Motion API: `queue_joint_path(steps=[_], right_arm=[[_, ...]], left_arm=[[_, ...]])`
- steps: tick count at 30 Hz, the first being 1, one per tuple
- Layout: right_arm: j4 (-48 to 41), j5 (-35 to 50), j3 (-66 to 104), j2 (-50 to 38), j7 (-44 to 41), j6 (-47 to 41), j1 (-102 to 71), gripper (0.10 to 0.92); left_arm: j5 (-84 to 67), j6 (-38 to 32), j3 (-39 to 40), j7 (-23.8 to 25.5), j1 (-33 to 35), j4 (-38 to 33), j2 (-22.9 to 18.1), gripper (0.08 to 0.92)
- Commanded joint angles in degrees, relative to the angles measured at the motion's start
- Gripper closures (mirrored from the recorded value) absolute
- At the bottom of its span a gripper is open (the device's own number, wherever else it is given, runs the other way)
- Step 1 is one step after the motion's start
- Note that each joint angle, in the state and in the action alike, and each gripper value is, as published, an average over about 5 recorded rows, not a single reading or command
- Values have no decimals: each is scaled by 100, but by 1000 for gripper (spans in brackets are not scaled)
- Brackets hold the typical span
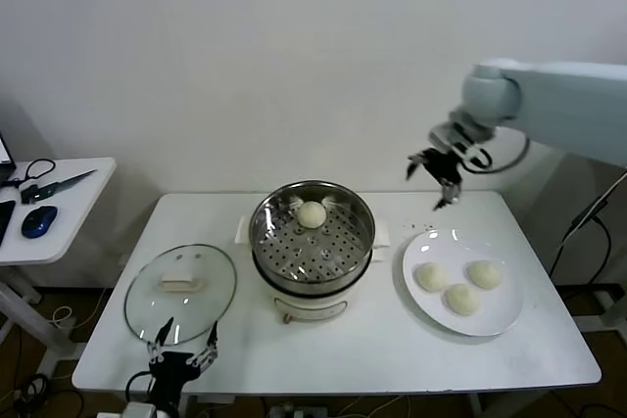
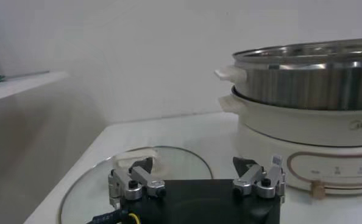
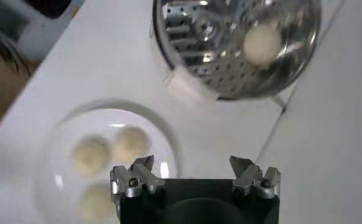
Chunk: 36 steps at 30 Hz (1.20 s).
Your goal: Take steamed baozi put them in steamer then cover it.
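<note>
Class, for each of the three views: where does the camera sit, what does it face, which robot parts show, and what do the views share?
Head: high, looking down on the table; both arms visible.
Left wrist: low at the table edge, facing the steamer side-on over the cover; open left end effector.
Right wrist: raised, looking down past the open right end effector at the plate.
Shared: the steamer.

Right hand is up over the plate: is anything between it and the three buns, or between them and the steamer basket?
Nothing visible. The right hand hangs open above the plate, with the three buns uncovered below. The steamer stands open, one bun inside; the lid lies beyond it.
</note>
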Motion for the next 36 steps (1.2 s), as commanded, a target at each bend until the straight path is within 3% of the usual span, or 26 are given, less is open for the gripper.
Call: queue_joint_path(steps=[1, 18, 32, 36], right_arm=[[477, 242, 459, -1238, 524, -1508, -1399, 203], [-1395, -530, 2656, -166, 756, -1533, -3999, 203], [-1792, -741, 2899, 227, 805, -1539, -4263, 203], [-1767, -781, 2864, 217, 758, -1537, -4184, 268]], left_arm=[[-1, -2, -16, -1, -10, 9, 5, 177], [29, -66, -71, -41, 19, 185, -27, 177], [57, -96, -62, -66, 47, 203, -56, 177], [63, -98, -70, -72, 68, 177, -56, 177]])
